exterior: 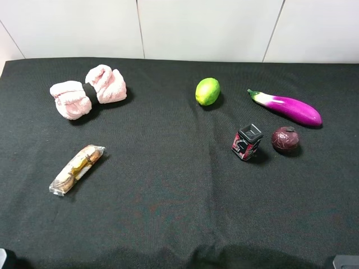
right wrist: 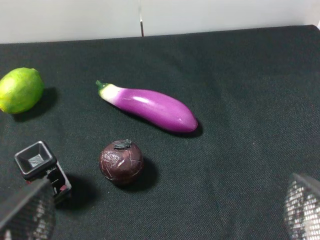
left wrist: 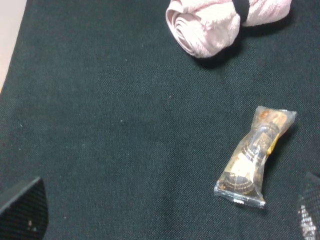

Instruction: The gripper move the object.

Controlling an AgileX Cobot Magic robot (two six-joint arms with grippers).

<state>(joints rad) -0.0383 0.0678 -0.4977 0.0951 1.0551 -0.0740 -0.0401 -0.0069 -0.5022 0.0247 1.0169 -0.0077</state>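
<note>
The object, a dark maroon ball [exterior: 285, 139] with lined skin and a small stem, lies on the black cloth at the right, right of a small black-and-red box [exterior: 247, 142] and in front of a purple eggplant [exterior: 289, 107]. In the right wrist view the ball [right wrist: 121, 161] lies ahead of my right gripper [right wrist: 165, 212], which is open and empty, with only its fingertips [right wrist: 27, 212] showing at the frame's edges. My left gripper [left wrist: 165, 215] is open and empty over the left side of the cloth, short of a wrapped snack [left wrist: 253, 156].
A green lime [exterior: 207, 91] lies behind the box. A rolled pink towel [exterior: 88, 92] with a black band sits at the back left, and the wrapped snack [exterior: 77, 168] lies in front of it. A white wall [exterior: 179, 28] bounds the far edge of the table.
</note>
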